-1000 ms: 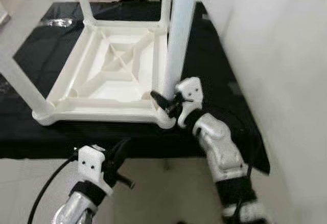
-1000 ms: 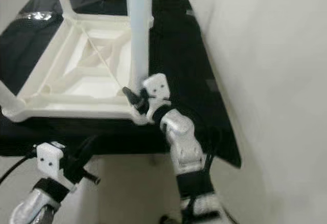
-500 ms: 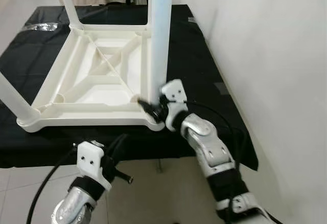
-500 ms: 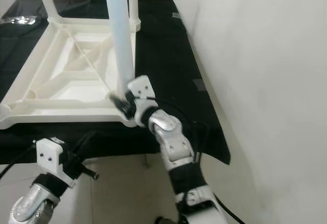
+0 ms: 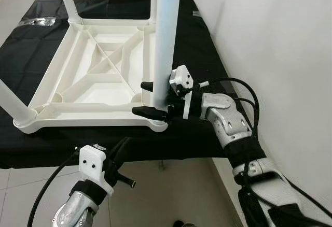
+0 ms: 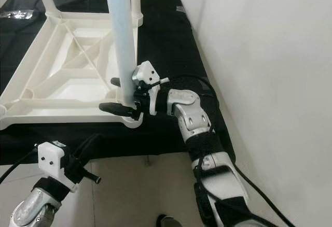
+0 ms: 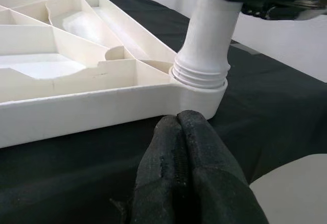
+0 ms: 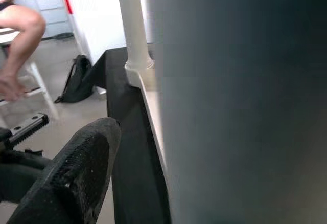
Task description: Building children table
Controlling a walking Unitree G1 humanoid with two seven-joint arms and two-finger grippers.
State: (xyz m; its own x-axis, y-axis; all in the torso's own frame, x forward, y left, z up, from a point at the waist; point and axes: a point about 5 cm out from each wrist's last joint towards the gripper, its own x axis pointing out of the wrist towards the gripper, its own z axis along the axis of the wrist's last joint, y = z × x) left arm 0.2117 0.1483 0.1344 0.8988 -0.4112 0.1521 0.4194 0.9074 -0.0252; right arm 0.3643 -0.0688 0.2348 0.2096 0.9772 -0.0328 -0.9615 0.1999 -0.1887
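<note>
Two big things fill the scene before me: a desk (image 5: 218,76) draped in black cloth, and on it the white children table (image 5: 98,76), lying upside down with its ribbed underside facing up. Its legs stand upright from the corners; the near right leg (image 5: 165,40) rises from its threaded socket at the near right corner, close to the desk's near edge. A white wall runs along the right side of the desk.

My right gripper (image 5: 154,98) reaches in from the right at the base of that leg, its black fingers spread to either side of the leg, one on the near side and one on the far side, so the gripper is open around it. I cannot tell whether the fingers touch it.

My left gripper (image 7: 179,127) sits low, in front of the desk's near edge, fingers pressed together and closed on nothing, with the tips just beside the table's near right corner.

A person's bare legs (image 8: 18,40) show on a seat across the room.
</note>
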